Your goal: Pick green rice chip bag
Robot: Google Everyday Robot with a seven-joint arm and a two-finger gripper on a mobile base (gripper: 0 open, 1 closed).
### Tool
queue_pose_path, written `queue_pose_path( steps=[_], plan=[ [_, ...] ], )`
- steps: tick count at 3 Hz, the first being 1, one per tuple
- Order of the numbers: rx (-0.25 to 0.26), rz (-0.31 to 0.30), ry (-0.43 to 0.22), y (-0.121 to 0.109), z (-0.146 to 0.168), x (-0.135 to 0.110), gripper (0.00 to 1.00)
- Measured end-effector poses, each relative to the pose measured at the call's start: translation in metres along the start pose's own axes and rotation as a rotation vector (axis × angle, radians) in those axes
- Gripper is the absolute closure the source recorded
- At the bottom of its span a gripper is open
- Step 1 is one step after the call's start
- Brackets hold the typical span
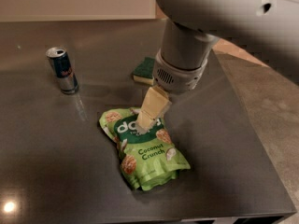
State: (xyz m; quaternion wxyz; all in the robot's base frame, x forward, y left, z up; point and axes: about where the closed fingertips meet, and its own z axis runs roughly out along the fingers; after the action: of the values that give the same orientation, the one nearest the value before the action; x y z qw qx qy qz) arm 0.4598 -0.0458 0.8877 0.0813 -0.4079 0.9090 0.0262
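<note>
The green rice chip bag [145, 154] lies flat on the dark grey table [56, 153], near the front middle, its "dang" label and "Coconut Crunch" text facing up. My gripper [145, 121] comes down from the grey arm above, and its cream-coloured fingers [152, 108] hover above the top part of the bag over the label. The arm hides the far side of the gripper.
A blue and silver drink can [62, 70] stands upright at the back left. A small green-and-yellow sponge [144, 70] lies behind the bag, partly hidden by the arm. The table's right edge [252, 134] borders a stone floor.
</note>
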Motion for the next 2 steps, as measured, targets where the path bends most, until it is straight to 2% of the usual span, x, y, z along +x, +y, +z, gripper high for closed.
queue_pose_path(
  steps=[2],
  plan=[
    [-0.033,0.022,0.045,0.020,0.018,-0.004,0.00]
  ],
)
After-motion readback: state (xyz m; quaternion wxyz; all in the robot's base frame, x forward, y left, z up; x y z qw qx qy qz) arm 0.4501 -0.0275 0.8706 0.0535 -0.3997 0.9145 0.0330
